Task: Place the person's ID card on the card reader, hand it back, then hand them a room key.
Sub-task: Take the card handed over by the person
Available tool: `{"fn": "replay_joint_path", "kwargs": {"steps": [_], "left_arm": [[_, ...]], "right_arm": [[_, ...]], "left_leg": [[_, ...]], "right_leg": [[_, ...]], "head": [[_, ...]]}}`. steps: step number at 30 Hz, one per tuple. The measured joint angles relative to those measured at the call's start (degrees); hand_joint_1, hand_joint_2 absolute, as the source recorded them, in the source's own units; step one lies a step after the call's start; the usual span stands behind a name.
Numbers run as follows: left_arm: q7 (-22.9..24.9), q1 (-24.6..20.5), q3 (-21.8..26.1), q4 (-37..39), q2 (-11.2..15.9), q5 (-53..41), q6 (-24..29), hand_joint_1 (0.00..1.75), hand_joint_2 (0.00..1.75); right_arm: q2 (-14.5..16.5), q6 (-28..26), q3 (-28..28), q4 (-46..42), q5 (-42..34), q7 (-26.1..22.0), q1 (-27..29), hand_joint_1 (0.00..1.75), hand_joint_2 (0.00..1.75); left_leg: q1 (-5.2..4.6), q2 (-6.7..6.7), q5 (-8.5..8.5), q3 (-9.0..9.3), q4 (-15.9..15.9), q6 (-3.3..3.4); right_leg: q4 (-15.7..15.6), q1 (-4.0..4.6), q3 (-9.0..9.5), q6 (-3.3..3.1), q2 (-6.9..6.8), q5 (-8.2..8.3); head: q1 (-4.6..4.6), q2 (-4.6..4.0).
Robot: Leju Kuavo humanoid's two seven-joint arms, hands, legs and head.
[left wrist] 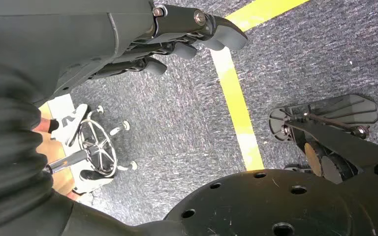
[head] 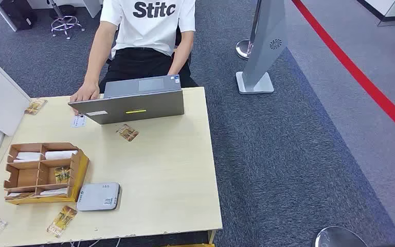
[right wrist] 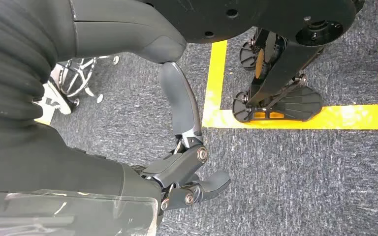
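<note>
Both hands hang over grey carpet with yellow floor tape, the left hand [left wrist: 187, 34] and right hand [right wrist: 187, 162] each holding nothing, fingers loosely spread. In the head view's lower left, the grey card reader [head: 99, 196] lies on the counter [head: 175, 180] beside a wooden organizer [head: 43, 172], with an ID card [head: 78, 121] at upper left, just beside the open laptop [head: 133, 100] and the person's hand [head: 85, 93]. At least 5 patterned cards [head: 127, 133] lie scattered, their print too small to read, and 1 at the bottom-left edge is cut off.
</note>
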Motion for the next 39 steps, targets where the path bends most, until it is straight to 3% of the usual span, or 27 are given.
{"fn": "replay_joint_path", "kwargs": {"steps": [10, 11, 14, 15, 19, 23, 25, 26, 27, 28, 29, 30, 32, 39], "left_arm": [[0.00, 0.00, -0.02, -0.01, 0.02, 0.00, 0.00, 0.00, 1.75], [0.00, 0.00, -0.02, -0.01, 0.03, 0.00, 0.00, 0.44, 1.75], [0.00, 0.00, -0.02, -0.02, 0.05, 0.00, 0.00, 1.75, 1.75], [0.00, 0.00, -0.02, -0.01, 0.05, 0.00, 0.00, 1.75, 1.75], [0.00, 0.00, -0.02, -0.01, 0.09, 0.00, 0.00, 1.75, 1.75], [0.00, 0.01, -0.02, -0.02, 0.09, 0.00, 0.00, 1.75, 1.75], [0.00, 0.01, -0.02, -0.02, 0.09, 0.00, 0.00, 1.75, 0.87], [0.00, 0.01, -0.02, -0.02, 0.09, 0.00, 0.00, 1.75, 0.87], [0.00, 0.01, -0.02, -0.02, 0.09, 0.00, 0.00, 1.74, 0.87], [0.00, 0.01, -0.02, -0.02, 0.10, 0.00, 0.00, 1.74, 1.31], [0.00, 0.01, -0.02, -0.02, 0.10, 0.00, 0.00, 1.32, 1.75], [0.00, 0.01, -0.02, -0.02, 0.10, 0.00, 0.00, 0.89, 1.75], [0.00, 0.00, -0.01, -0.02, 0.10, -0.04, -0.01, 0.02, 1.75], [-1.03, -0.71, 6.69, -0.02, -0.25, -5.05, -1.26, 0.00, 1.75]], "right_arm": [[0.00, -0.01, 0.00, 0.00, 0.00, 0.00, 0.00, 0.00, 1.75], [0.00, -0.01, 0.00, 0.00, 0.00, 0.00, 0.00, 0.00, 1.31], [0.00, -0.01, 0.00, 0.00, 0.00, 0.00, 0.00, 1.29, 0.00], [0.00, -0.01, 0.00, 0.00, 0.00, 0.00, 0.00, 1.72, 0.00], [-0.01, 0.00, -0.01, 0.00, 0.00, 0.00, 0.01, 1.74, 0.00], [-0.02, 0.01, -0.04, -0.02, 0.00, 0.00, 0.02, 1.56, 0.00], [-0.02, 0.01, -0.04, -0.02, 0.00, 0.00, 0.03, 1.58, 0.00], [-0.02, 0.01, -0.04, -0.02, 0.00, 0.00, 0.03, 1.58, 0.00], [-0.02, 0.01, -0.04, -0.02, 0.00, 0.00, 0.03, 1.61, 0.44], [-0.02, 0.01, -0.04, -0.02, 0.00, 0.00, 0.03, 1.61, 0.87], [-0.02, 0.01, -0.04, -0.02, 0.00, 0.00, 0.03, 1.26, 1.31], [-0.02, 0.01, -0.04, -0.02, 0.00, 0.00, 0.03, 0.86, 1.75], [-0.02, 0.01, -0.04, -0.02, -0.01, 0.00, 0.02, 0.04, 1.75], [0.02, -0.60, 0.18, 0.35, -1.33, -0.16, -0.43, 0.00, 1.75]], "left_leg": [[0.00, 0.00, 0.00, 0.00, 0.00, 0.00], [0.00, 0.00, 0.00, 0.00, 0.00, 0.00], [0.00, 0.00, 0.00, 0.00, 0.00, 0.00], [0.00, 0.00, 0.00, 0.00, 0.00, 0.00], [0.00, 0.00, 0.00, 0.00, 0.00, 0.00], [0.00, 0.00, 0.00, 0.00, 0.00, 0.00], [0.00, 0.00, 0.00, 0.00, 0.00, 0.00], [0.00, 0.00, 0.00, 0.00, 0.00, 0.00], [0.00, 0.00, 0.00, 0.00, 0.00, 0.00], [0.00, 0.00, 0.00, 0.00, 0.00, 0.00], [0.00, 0.00, 0.00, 0.00, 0.00, 0.00], [0.00, 0.00, 0.00, 0.00, 0.00, 0.00], [0.00, 0.00, 0.00, 0.00, 0.00, 0.00], [0.00, 0.00, 0.00, 0.01, 0.00, 0.00]], "right_leg": [[0.00, 0.00, 0.00, 0.00, 0.00, 0.00], [0.00, 0.00, 0.00, 0.00, 0.00, 0.00], [0.00, 0.00, 0.00, 0.00, 0.00, 0.00], [0.00, 0.00, 0.00, 0.00, 0.00, 0.00], [0.00, 0.00, 0.00, 0.00, 0.00, 0.00], [0.00, 0.00, 0.00, 0.00, 0.00, 0.00], [0.00, 0.00, 0.00, 0.00, 0.00, 0.00], [0.00, 0.00, 0.00, 0.00, 0.00, 0.00], [0.00, 0.00, 0.00, 0.00, 0.00, 0.00], [0.00, 0.00, 0.00, 0.00, 0.00, 0.00], [0.00, 0.00, 0.00, 0.00, 0.00, 0.00], [0.00, 0.00, 0.00, 0.00, 0.00, 0.00], [0.00, 0.00, 0.00, 0.00, 0.00, 0.00], [0.00, 0.00, 0.00, 0.00, 0.00, 0.00]], "head": [[0.00, 0.00], [0.00, 0.00], [0.00, 0.01], [0.00, 0.01], [0.00, 0.01], [-0.01, 0.00], [0.00, 0.00], [0.00, 0.00], [0.00, 0.00], [0.00, 0.00], [0.00, 0.00], [0.00, 0.00], [0.00, 0.00], [0.00, 0.01]]}}
